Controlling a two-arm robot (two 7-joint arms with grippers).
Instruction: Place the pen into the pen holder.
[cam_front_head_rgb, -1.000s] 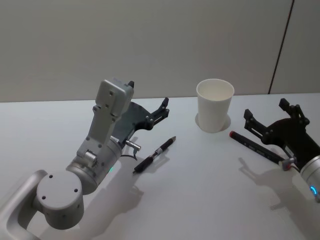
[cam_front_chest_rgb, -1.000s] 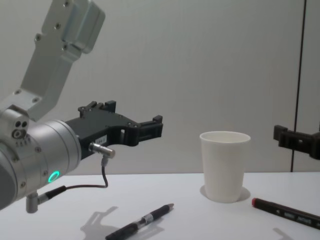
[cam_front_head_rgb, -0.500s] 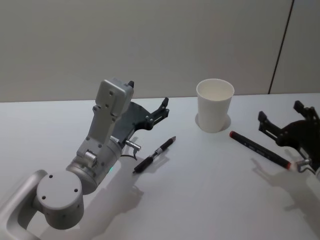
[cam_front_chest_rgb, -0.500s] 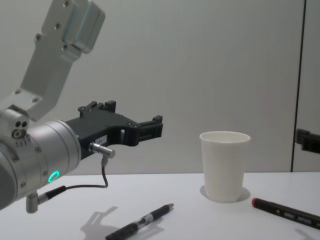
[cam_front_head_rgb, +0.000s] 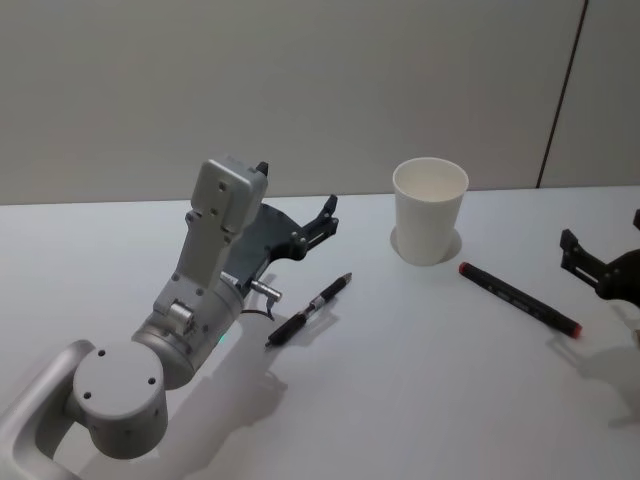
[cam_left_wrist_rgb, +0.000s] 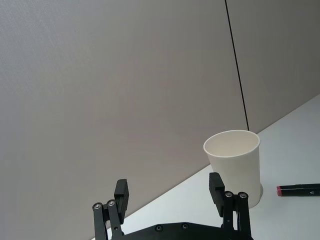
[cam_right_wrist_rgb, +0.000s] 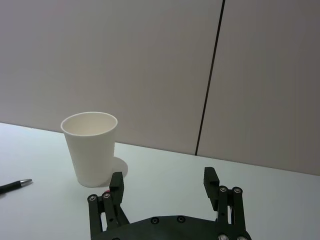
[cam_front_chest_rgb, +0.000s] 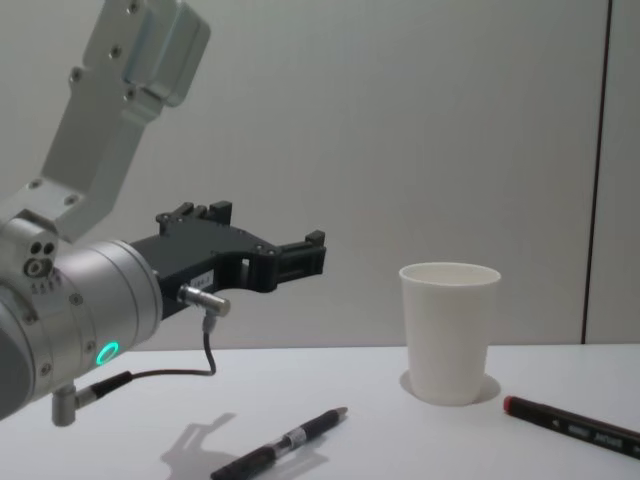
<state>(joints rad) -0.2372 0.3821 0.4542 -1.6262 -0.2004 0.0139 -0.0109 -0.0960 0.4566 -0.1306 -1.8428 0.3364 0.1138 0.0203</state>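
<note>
Left wrist view: the left gripper (cam_left_wrist_rgb: 168, 185) gapes wide and empty, its base cut off. One finger overlaps the cup (cam_left_wrist_rgb: 232, 162), which is matte white paper, tapered, with a rolled rim. A marker (cam_left_wrist_rgb: 298, 190) is cropped past its red end.

Right wrist view: the right gripper (cam_right_wrist_rgb: 163, 176) is also spread wide, and the pen (cam_right_wrist_rgb: 14, 186) is cropped to its silver tip.

Head view: the slim black pen lies on the smooth white table (cam_front_head_rgb: 400, 400), apart from the cup.

Chest view: the marker's far end is cut off.
</note>
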